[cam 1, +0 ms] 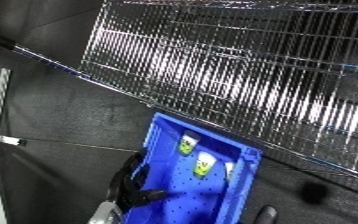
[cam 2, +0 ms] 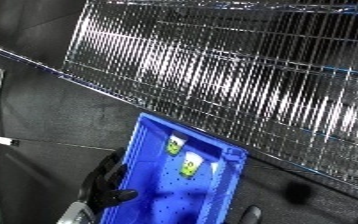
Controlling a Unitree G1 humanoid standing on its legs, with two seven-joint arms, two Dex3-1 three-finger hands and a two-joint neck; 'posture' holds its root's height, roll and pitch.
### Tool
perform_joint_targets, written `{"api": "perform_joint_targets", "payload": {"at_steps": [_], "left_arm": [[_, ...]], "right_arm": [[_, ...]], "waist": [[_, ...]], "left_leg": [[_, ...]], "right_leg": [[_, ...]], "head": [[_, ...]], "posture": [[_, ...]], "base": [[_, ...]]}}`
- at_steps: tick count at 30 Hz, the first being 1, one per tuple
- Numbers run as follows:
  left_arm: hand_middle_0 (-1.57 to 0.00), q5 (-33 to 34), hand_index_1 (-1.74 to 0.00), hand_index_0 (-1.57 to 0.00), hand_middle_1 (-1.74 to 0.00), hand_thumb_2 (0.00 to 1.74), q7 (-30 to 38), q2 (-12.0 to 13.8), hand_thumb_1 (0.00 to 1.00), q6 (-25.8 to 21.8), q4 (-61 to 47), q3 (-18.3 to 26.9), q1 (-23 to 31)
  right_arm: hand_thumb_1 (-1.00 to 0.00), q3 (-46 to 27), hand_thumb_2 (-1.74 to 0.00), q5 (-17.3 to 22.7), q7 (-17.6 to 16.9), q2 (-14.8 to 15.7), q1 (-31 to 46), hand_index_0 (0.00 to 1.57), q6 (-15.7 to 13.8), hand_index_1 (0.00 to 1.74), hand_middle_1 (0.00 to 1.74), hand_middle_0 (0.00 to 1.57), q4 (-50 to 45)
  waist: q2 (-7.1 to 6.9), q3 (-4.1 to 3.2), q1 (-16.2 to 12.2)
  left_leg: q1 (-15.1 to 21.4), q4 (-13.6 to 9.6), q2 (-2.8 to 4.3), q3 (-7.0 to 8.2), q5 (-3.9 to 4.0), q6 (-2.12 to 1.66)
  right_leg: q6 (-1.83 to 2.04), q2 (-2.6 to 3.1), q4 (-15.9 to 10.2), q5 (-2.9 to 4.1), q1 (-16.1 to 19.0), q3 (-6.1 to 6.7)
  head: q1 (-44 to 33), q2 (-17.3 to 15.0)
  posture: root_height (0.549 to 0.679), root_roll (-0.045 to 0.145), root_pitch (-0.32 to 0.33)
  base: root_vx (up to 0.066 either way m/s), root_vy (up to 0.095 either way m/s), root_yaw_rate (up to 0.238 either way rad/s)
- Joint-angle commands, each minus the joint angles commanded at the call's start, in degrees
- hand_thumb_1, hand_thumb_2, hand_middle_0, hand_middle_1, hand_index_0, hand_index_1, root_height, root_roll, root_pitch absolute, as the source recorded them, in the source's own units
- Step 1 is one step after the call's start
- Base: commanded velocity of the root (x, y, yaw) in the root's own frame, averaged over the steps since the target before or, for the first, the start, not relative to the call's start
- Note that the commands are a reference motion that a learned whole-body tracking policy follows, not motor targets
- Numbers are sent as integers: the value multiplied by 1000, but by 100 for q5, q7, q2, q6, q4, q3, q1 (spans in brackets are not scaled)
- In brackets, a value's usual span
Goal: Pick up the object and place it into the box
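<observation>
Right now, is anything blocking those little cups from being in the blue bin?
No. All three cups already lie inside the bin, and nothing visible covers them. The left hand grips the bin's near wall, clear of them.

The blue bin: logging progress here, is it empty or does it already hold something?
Not empty. The blue bin holds three small green-and-white cups, resting on its perforated floor.

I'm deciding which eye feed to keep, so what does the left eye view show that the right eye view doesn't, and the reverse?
Only the left eye view: nothing of its own; it merely sets everything further right.

Only the right eye view: nothing of its own either.

Both: the blue bin holding three small white containers with green labels, the left hand curled over the bin's left wall, a fingertip of the right hand at the bottom edge, and the wire shelf above.
</observation>
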Motion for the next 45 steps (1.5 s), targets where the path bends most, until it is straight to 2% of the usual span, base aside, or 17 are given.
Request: {"api": "perform_joint_targets", "payload": {"at_steps": [4,9,18,23,28,35,45], "left_arm": [[0,-74,0,0,0,0,-151,-32,0,225,41,-50,-27],[0,-21,0,0,0,0,-461,-117,0,543,51,-191,-52],[0,337,0,0,0,0,-314,-307,0,276,-330,-593,-133],[0,496,0,0,0,0,-265,-423,0,361,-537,-830,-148],[0,553,0,0,0,0,-146,-504,0,472,-605,-969,-123],[0,560,0,0,0,0,59,-608,0,607,-619,-1080,-66],[0,828,0,0,0,0,276,-638,0,775,-611,-1149,5]], "right_arm": [[0,3,0,-12,-48,-1,-34,0,-17,0,0,0,-38],[0,-1,0,-43,-108,6,-96,0,-41,0,0,0,-96],[0,83,0,-144,-370,-83,-323,0,8,0,0,0,-221],[0,2,0,-186,-400,-187,-435,0,32,0,0,0,-206],[0,-68,0,-267,-388,-300,-492,0,-55,0,0,0,-261],[0,-130,0,-472,-332,-404,-581,0,-84,0,0,0,-352],[0,-80,0,-601,-162,-488,-751,0,-185,0,0,0,-536]], "waist": [[24,0,-35],[85,0,-98],[281,0,-245],[409,0,-313],[554,0,-391],[642,0,-523],[643,0,-628]], "left_leg": [[-6,13,-6,42,-16,16],[-29,84,-2,112,-65,34],[-71,282,29,254,-141,33],[-71,299,34,299,-118,37],[-54,253,45,336,-68,29],[35,194,56,379,-44,14],[66,371,90,487,-162,9]], "right_leg": [[18,-3,-23,31,-23,26],[49,-14,-31,87,-71,67],[87,18,-20,213,-178,219],[118,19,-36,321,-226,275],[140,-2,33,349,-286,311],[126,-12,108,346,-300,351],[101,5,148,365,-297,399]], "head": [[176,13],[794,28],[2489,25],[3349,82],[4224,135],[5159,147],[6407,332]], "posture": [[647,30,60],[647,28,60],[646,28,56],[646,28,53],[645,29,53],[644,33,43],[644,37,31]], "base": [[-12,7,-80],[-15,-9,-90],[-24,16,-142],[-13,11,-97],[-17,34,-117],[-8,26,-126],[-10,-5,-93]]}}
